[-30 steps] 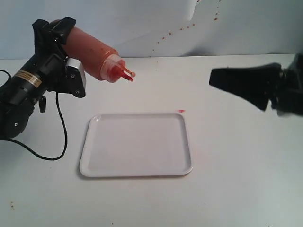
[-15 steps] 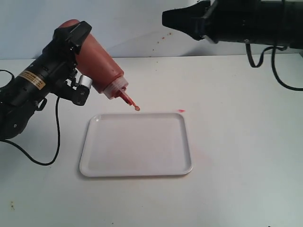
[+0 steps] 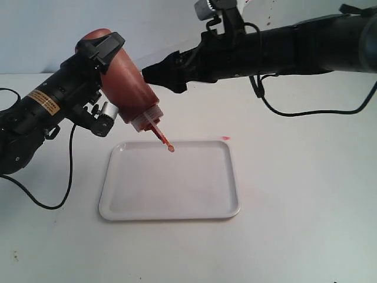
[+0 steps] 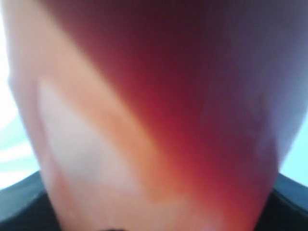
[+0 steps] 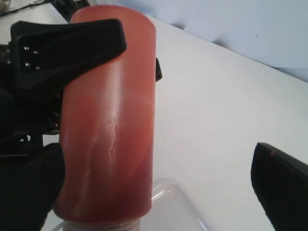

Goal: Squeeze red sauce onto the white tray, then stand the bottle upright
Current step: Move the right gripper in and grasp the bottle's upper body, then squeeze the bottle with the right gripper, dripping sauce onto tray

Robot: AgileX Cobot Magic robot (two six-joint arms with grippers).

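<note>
The left end effector (image 3: 105,72) is seen up and to the left of the white tray (image 3: 171,188), clamped across the body of the bottle (image 3: 132,97). The bottle is held tilted, base high and nozzle (image 3: 158,131) low. The nozzle tip is placed just over the tray's far rim, near the rim's middle, and a small pale cap (image 3: 171,148) hangs at the tip. The red sauce (image 3: 121,71) is seen as a dark red mass through the bottle wall; in the left wrist view only this blurred orange-red wall is shown. The tray is laid flat on the desk (image 3: 294,212).

Above the tray's far edge, the right end effector (image 3: 154,73) is reached in from the right, with its tip just beside the bottle's upper side; contact cannot be told. In the right wrist view its fingers (image 5: 281,187) are shown spread wide apart, with nothing gripped. A small red smear (image 3: 225,138) is seen on the desk just beyond the tray's far right corner.
</note>
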